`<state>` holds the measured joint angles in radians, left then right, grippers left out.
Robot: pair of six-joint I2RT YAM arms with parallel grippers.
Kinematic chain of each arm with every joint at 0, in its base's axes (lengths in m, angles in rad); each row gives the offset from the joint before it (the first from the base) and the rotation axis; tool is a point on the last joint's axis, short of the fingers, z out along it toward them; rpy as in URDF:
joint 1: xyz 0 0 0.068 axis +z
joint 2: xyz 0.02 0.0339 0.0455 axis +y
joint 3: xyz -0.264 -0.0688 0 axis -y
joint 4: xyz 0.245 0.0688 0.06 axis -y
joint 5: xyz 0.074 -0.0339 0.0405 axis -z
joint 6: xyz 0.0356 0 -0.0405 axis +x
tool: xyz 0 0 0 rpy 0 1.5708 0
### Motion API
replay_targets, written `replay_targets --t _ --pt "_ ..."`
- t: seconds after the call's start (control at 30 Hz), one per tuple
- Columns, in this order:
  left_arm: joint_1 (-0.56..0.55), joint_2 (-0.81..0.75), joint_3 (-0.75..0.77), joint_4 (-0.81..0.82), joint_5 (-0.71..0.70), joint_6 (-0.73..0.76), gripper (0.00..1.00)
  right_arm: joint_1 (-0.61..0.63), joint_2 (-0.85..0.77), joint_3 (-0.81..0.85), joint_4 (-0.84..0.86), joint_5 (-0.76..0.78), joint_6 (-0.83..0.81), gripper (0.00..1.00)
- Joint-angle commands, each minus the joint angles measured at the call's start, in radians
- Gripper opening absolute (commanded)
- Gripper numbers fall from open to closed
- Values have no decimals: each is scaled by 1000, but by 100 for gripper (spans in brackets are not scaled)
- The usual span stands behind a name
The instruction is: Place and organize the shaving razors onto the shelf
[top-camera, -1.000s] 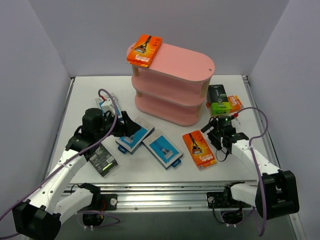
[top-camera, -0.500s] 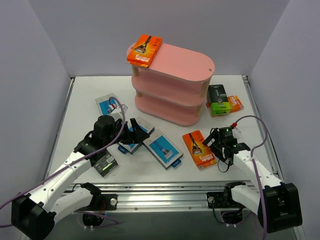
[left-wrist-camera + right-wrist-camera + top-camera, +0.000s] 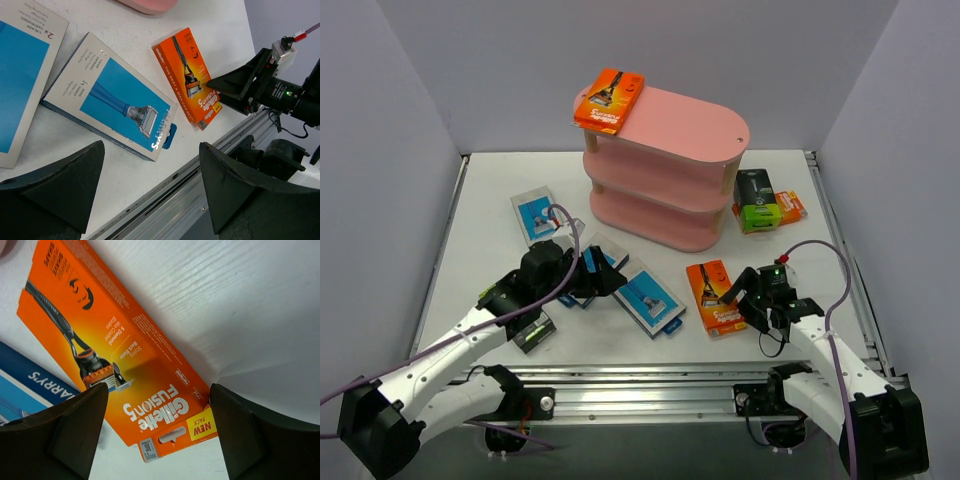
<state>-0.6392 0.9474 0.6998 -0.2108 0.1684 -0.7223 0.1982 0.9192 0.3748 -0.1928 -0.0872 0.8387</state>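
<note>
- Left gripper gapes empty above a flat blue-and-white cardboard razor pack near the front edge of the white table.
- Right gripper, spread wide and empty, sits at a flat orange cardboard razor pack's edge.

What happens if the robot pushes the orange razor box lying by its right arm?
The orange razor box looks flat and cardboard-stiff, so it likely won't roll or flop. Lying flat on the smooth white table, it would probably slide. It seems thin, so probably light.

Walls: plain pale grey, enclosing three sides.
Table: white, faint wood grain.
Rail: aluminium, near edge.
</note>
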Motion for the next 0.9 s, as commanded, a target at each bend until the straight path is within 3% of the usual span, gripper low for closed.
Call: replay_targets --t 0.0,0.4,0.87 --pt "-69 46 16 83 -56 -11 85 14 -23 -31 -4 -63 -9 78" --pt "-197 172 73 145 -135 -34 85 33 -49 -66 65 -172 2 70" --pt "-373 283 67 292 -233 -180 85 64 -28 -108 184 -282 14 59"
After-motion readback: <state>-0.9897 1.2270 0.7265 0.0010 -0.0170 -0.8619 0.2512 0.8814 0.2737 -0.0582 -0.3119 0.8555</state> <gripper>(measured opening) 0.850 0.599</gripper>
